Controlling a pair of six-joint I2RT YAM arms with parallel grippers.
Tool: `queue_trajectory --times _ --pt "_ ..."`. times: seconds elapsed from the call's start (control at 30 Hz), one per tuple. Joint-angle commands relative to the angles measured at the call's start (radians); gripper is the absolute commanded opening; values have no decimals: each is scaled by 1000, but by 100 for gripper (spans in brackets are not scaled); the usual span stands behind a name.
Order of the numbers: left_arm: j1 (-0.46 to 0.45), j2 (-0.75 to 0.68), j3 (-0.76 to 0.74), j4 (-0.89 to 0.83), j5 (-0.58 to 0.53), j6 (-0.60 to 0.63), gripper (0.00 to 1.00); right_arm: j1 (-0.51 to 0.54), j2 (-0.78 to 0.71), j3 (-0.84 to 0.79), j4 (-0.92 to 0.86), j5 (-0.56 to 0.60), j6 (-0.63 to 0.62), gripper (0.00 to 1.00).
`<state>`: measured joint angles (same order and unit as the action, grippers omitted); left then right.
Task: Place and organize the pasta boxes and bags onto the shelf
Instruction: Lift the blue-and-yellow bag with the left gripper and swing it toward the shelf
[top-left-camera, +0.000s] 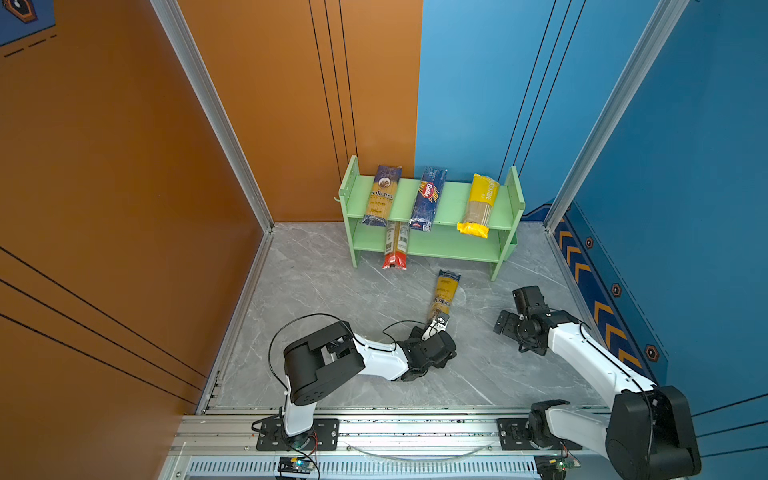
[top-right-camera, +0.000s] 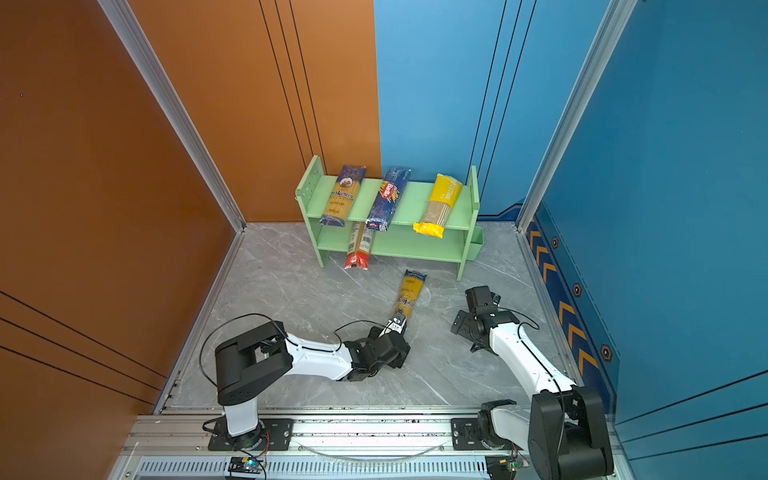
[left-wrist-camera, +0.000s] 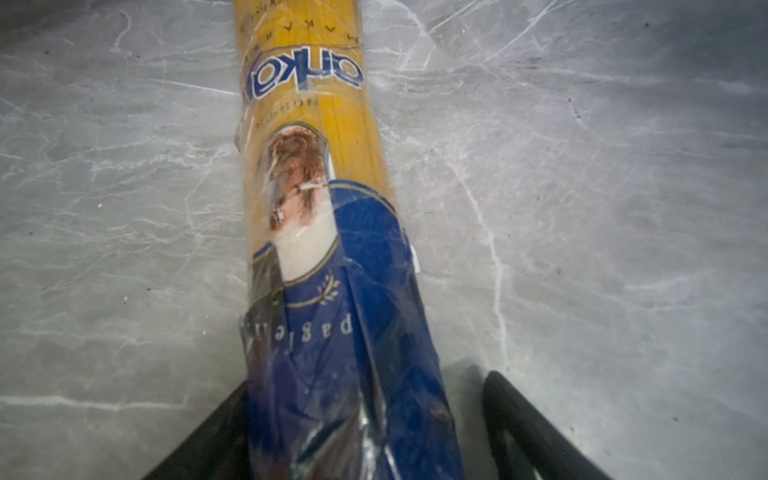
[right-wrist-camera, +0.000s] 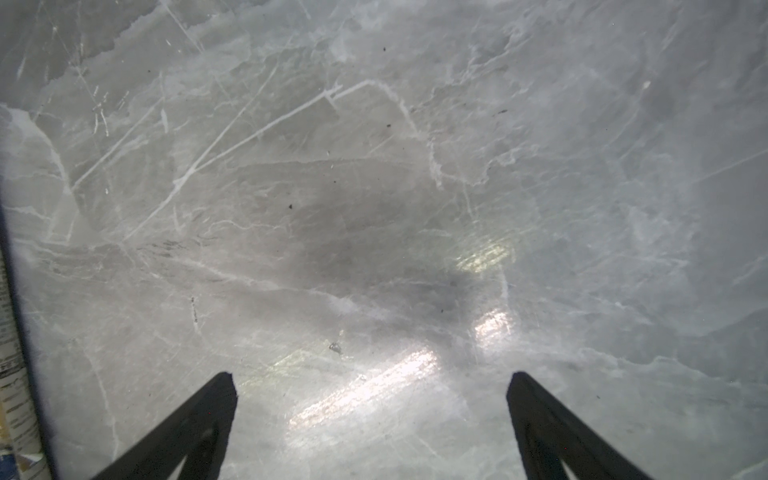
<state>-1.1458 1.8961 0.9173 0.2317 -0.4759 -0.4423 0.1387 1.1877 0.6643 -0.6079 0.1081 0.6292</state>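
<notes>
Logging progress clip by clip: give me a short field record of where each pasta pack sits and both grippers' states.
shelf top tier: blue-yellow pack, Barilla pack, yellow pack, all overhanging the front
shelf lower tier: red-ended pack, red end sticking out
tabletop: second blue-yellow pack, lying flat
left gripper: open, jaws around that pack's near end
right gripper: open, empty, above bare tabletop
</notes>
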Motion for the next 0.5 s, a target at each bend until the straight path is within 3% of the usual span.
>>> queue_trajectory --times 0.0,0.17,0.33,0.47 --pt "15 59 11 -59 1 -15 72 7 10 24 11 18 7 100" --pt "45 88 12 -33 55 -39 54 8 17 27 17 13 7 100" --pt "57 104 -3 0 71 -51 47 8 25 28 20 14 6 100" --pt "58 124 -6 23 75 -51 35 9 29 32 22 14 6 100"
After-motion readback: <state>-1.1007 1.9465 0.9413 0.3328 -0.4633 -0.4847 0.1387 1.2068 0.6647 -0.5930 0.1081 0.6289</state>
